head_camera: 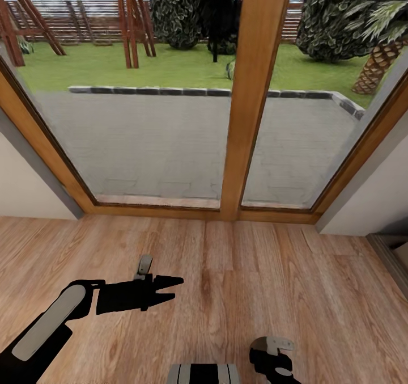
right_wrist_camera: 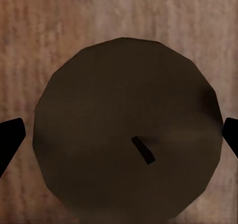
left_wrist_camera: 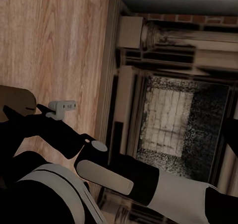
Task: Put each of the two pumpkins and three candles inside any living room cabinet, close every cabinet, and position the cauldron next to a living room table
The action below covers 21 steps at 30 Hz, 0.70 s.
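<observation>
A dark brown round candle [right_wrist_camera: 124, 129] with a short black wick sits between my right gripper's [right_wrist_camera: 121, 139] fingertips [right_wrist_camera: 10, 139], which press close on either side; it is shut on the candle above the wood floor. In the head view only that arm's wrist [head_camera: 272, 358] shows, at the bottom edge. My left gripper [head_camera: 170, 290] hovers over the floor at the lower left, pointing right, fingers slightly apart and holding nothing. In the left wrist view a brown shape [left_wrist_camera: 15, 97] shows by the right arm. The pumpkins, the cabinet and the cauldron are out of view.
A big glass door with a wooden frame [head_camera: 249, 117] stands straight ahead, with a paved terrace and a garden behind it. White walls flank it. A dark low edge [head_camera: 391, 259] juts in at the right. The left wrist view shows a stone fireplace-like structure [left_wrist_camera: 173, 114].
</observation>
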Motion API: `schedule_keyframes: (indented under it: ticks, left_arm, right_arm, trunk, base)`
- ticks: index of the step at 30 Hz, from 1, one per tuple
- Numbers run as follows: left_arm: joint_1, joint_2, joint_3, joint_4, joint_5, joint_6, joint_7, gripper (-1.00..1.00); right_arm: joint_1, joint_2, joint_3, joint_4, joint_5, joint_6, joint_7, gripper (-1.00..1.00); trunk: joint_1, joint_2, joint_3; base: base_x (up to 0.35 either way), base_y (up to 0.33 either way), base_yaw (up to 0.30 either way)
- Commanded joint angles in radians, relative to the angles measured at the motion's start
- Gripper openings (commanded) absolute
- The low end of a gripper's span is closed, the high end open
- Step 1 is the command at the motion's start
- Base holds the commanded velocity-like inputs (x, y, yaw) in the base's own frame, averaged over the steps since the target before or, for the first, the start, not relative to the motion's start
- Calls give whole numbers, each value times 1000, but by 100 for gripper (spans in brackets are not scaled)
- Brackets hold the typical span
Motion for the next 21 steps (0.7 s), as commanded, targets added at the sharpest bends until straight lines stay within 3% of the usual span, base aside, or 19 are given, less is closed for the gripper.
schedule_keyframes:
  ticks: [1,21]
  left_arm:
    - [-1,1,-1,0,1,1,-1,100]
    - [-1,1,-1,0,1,1,-1,100]
  right_arm:
    - [1,0,6,1,-34,-2,7,100]
    - [1,2,6,1,-34,-3,7,100]
  trunk:
    - [0,0,-1]
    - [2,-1,-16]
  base:
    - [0,0,0]
    - [0,0,0]
